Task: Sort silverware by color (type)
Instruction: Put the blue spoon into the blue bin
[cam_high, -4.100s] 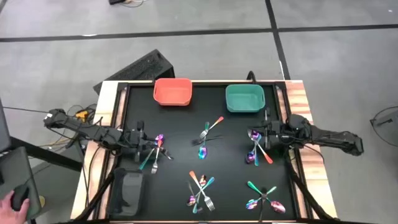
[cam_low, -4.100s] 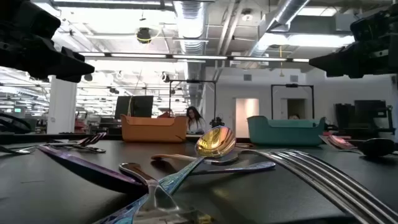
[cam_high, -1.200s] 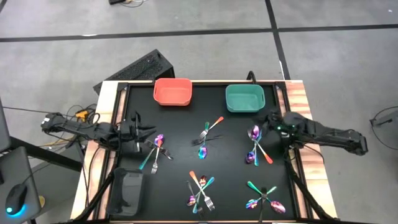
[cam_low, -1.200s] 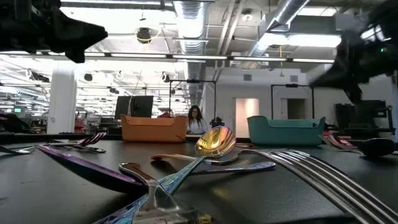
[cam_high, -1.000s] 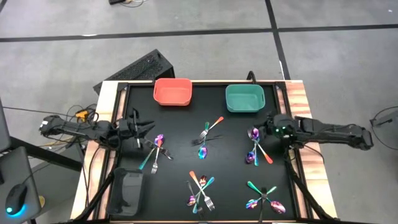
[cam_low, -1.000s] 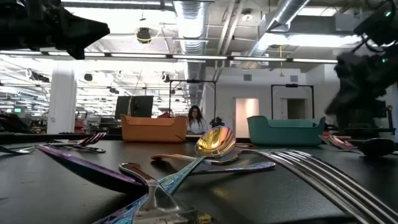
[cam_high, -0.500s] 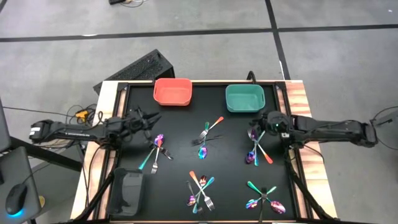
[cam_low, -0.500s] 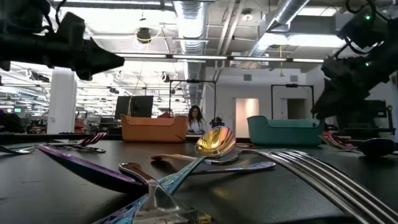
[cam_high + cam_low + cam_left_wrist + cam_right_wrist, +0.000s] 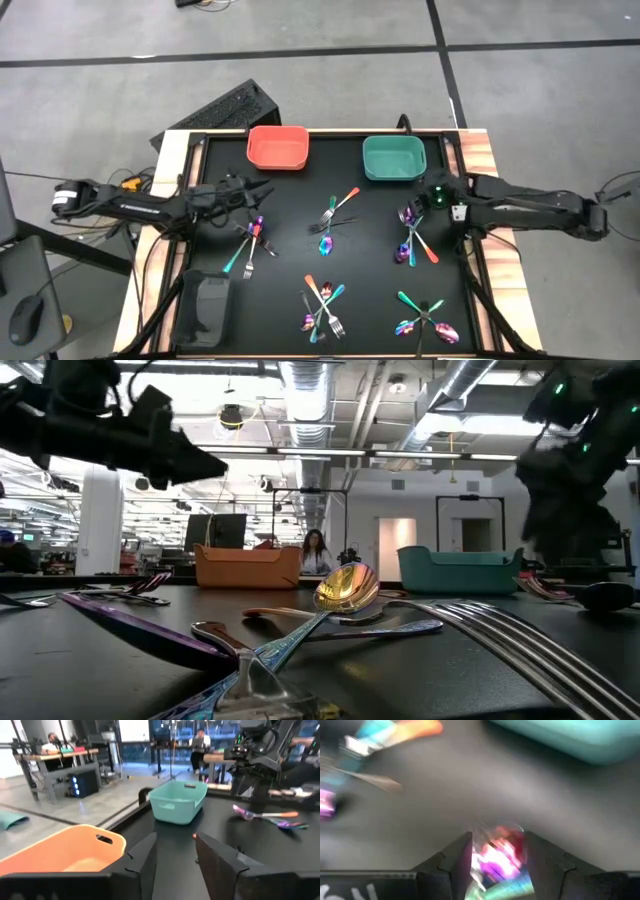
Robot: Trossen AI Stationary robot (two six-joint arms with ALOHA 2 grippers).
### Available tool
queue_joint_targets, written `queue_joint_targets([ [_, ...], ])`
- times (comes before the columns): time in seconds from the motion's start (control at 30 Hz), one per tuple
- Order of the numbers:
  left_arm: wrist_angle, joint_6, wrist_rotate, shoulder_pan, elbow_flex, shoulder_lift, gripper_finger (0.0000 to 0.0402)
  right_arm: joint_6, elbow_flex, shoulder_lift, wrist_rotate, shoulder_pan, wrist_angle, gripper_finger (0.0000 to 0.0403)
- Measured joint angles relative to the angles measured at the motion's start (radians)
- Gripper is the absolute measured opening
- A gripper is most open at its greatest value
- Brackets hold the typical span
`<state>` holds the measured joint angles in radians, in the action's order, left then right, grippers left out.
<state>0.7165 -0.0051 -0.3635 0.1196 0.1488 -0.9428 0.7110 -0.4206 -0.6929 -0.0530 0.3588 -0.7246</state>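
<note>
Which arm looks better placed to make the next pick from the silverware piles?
Right, probably. The right gripper hangs open over the right-hand pile, an iridescent spoon bowl between its fingers. The left gripper, also open, points past its pile toward the teal bin.

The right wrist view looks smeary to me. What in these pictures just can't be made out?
- Right wrist view: an iridescent piece sits between the right gripper fingers, too blurred to tell fork from spoon, or whether it is gripped.
- High view: some overlapping pieces in the silverware piles are hard to tell apart.
- Low view: the teal bin shows only its wall, so its contents are hidden.
- Low view: the front fork is cut off by the edge.
</note>
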Motion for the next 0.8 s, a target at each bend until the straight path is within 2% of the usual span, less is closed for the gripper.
queue_joint_targets([
  [0.17, 0.001, -0.016, -0.008, 0.0, 0.054, -0.13, 0.0166, 0.019, 0.018, -0.07, 0.004, 0.024, -0.008, 0.0193],
  [0.33, 0.001, -0.006, -0.01, 0.0, 0.089, -0.221, 0.0171, 0.014, 0.019, -0.113, 0.002, 0.015, 0.016, 0.0193],
  [0.53, 0.002, 0.004, -0.027, 0.0, 0.095, -0.267, 0.0171, -0.004, 0.019, -0.179, -0.025, 0.016, 0.042, 0.0193],
  [0.8, -0.003, 0.004, -0.035, 0.0, 0.095, -0.27, 0.0171, -0.029, 0.019, -0.281, -0.025, 0.015, 0.093, 0.0182],
])
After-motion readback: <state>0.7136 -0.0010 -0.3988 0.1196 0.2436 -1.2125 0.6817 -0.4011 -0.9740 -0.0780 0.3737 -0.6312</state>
